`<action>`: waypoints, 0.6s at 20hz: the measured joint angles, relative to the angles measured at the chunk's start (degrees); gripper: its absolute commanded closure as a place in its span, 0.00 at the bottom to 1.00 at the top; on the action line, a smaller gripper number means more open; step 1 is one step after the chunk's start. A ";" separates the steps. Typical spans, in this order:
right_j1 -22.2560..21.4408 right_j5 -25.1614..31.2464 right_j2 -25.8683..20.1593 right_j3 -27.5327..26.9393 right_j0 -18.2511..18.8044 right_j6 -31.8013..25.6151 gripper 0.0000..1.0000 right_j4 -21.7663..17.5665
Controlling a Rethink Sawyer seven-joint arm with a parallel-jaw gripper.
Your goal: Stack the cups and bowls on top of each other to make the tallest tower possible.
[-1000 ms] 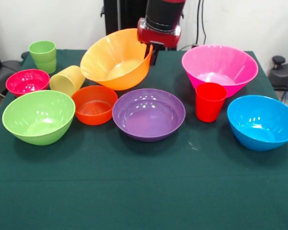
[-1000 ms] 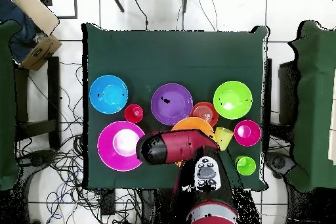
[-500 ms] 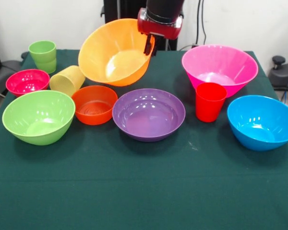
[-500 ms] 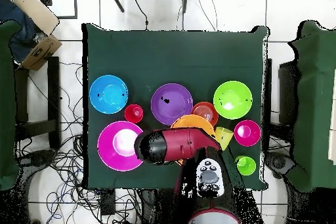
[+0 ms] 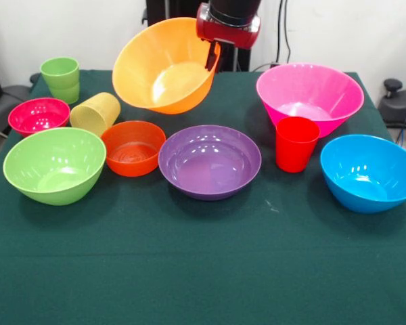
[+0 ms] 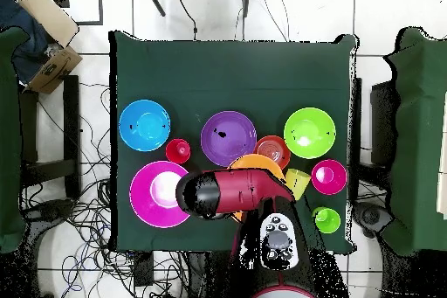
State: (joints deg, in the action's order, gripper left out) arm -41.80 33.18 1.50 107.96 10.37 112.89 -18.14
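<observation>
My gripper point(image 5: 212, 55) is shut on the right rim of the large orange bowl point(image 5: 164, 66) and holds it tilted in the air above the table's far middle. In the overhead view the arm point(image 6: 229, 194) covers most of that bowl point(image 6: 256, 162). Below and in front sits the purple bowl point(image 5: 209, 160) point(image 6: 228, 137). The lime-green bowl point(image 5: 54, 164), small red-orange bowl point(image 5: 132, 147), magenta bowl point(image 5: 38, 115), pink bowl point(image 5: 310, 95) and blue bowl point(image 5: 369, 172) stand apart. The green cup point(image 5: 61, 78) and red cup point(image 5: 296, 143) are upright. The pale yellow cup point(image 5: 95, 113) lies on its side.
The green tablecloth point(image 5: 203, 271) covers the table. Chairs and cables surround the table in the overhead view, with a cardboard box point(image 6: 48, 54) at the upper left.
The gripper has lifted the orange bowl higher off the table, still tilted. Nothing else has moved.
</observation>
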 measured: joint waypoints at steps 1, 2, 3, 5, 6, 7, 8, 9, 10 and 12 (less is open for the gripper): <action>-0.06 0.00 -0.04 0.00 0.01 0.00 1.00 0.05; -0.19 0.01 -0.14 0.01 0.05 0.00 1.00 0.12; -0.45 0.01 -0.34 0.02 0.12 0.00 1.00 0.21; -1.02 0.18 -0.88 0.02 0.33 0.00 1.00 0.55; -1.11 0.27 -1.01 0.02 0.37 0.00 1.00 0.66; -1.20 0.39 -1.14 0.02 0.44 0.00 1.00 0.77; -1.50 0.86 -1.56 0.03 0.68 0.00 1.00 1.13; -1.71 1.23 -1.81 0.02 0.87 0.00 1.00 1.33; -1.88 1.56 -2.00 0.03 1.06 0.00 1.00 1.45; -2.25 2.46 -2.50 0.02 1.58 0.00 1.00 1.69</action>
State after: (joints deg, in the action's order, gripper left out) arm -44.05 35.64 -1.00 107.98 11.95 112.89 -16.45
